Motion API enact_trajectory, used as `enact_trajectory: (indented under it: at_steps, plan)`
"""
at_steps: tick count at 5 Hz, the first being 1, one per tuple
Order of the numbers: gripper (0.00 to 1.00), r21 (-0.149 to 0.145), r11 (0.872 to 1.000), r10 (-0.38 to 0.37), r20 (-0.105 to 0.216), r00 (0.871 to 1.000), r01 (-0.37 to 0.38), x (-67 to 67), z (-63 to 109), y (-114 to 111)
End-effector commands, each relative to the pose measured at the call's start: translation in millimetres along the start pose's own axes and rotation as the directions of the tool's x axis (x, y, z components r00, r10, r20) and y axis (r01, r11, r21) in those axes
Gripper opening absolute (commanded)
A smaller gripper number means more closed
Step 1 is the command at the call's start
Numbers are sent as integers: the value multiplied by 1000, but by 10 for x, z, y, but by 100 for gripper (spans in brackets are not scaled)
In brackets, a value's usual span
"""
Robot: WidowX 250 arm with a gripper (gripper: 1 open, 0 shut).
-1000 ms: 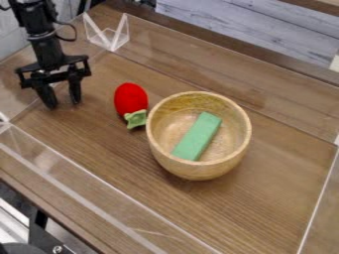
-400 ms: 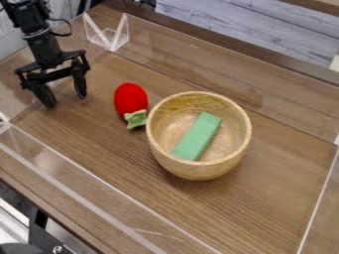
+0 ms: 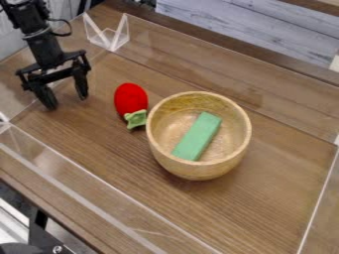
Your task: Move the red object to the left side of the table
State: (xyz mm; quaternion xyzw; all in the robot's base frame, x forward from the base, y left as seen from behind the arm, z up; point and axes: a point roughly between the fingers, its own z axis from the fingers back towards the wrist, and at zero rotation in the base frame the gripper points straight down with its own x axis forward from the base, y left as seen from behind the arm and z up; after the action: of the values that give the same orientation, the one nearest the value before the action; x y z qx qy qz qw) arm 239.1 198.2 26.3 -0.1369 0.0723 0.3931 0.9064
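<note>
The red object (image 3: 130, 99) is a small matte egg-shaped toy with a green leafy bit at its lower end. It lies on the brown wood-grain table (image 3: 265, 189), just left of the wooden bowl. My gripper (image 3: 56, 91) hangs to the left of the red object, pointing down at the tabletop. Its black fingers (image 3: 79, 86) are spread open with nothing between them. A clear gap separates the gripper from the toy.
A wooden bowl (image 3: 169, 156) holding a flat green block (image 3: 200, 136) stands right of the toy. Low clear acrylic walls (image 3: 109, 36) edge the table at the back, left and front.
The gripper's fingers have spread a little wider. The hand stays in the same spot, and the red object and bowl have not moved.
</note>
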Motion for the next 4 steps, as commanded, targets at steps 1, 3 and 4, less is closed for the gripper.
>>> enact_trajectory:
  at_steps: [1,3,4]
  plan:
    - [100,-17,999,-32,74,997,33,142,233,12]
    - [100,-21,994,-103,67,992,104,174,266,11]
    - [100,-14,987,-162,58,985,163,161,317,1]
